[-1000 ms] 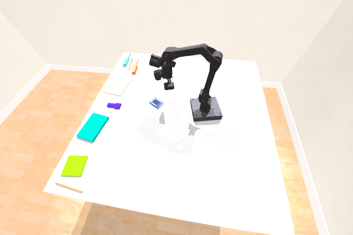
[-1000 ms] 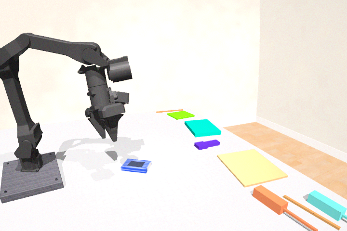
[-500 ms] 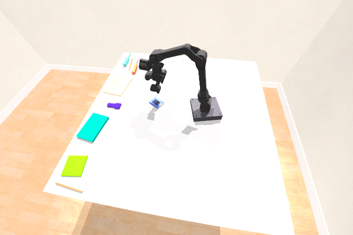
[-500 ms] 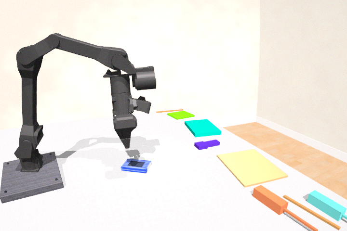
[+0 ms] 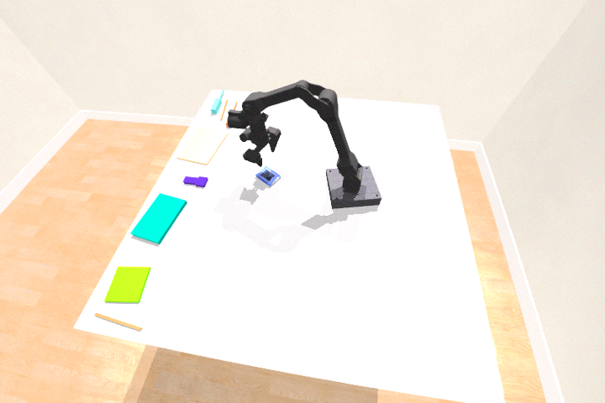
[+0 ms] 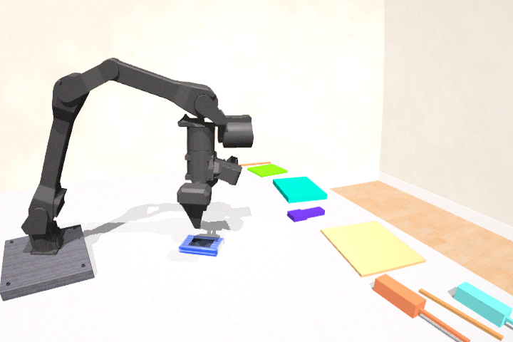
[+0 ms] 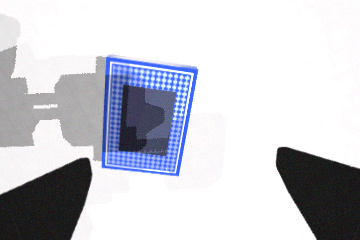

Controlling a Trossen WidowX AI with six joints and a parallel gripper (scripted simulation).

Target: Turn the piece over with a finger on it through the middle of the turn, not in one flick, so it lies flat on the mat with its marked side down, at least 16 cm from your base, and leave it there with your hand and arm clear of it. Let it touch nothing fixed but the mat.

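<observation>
Fingers spread wide and holding nothing, above the blue piece (image 6: 201, 245), which lies flat on the worktop (image 5: 313, 285), dark mark up. We lower one fingertip to an edge, then tip slowly, keeping contact.

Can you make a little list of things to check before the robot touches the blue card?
1. Gripper open and holding nothing: ok.
2. Blue card lies flat on the white mat: ok.
3. Dark marked side faces up, so not flipped yet: ok.
4. Fingers above the card, not touching: ok.
5. Card centred between the fingers: not ok, it sits toward one finger.
6. Purple block and base plate away from the card: ok.
</observation>
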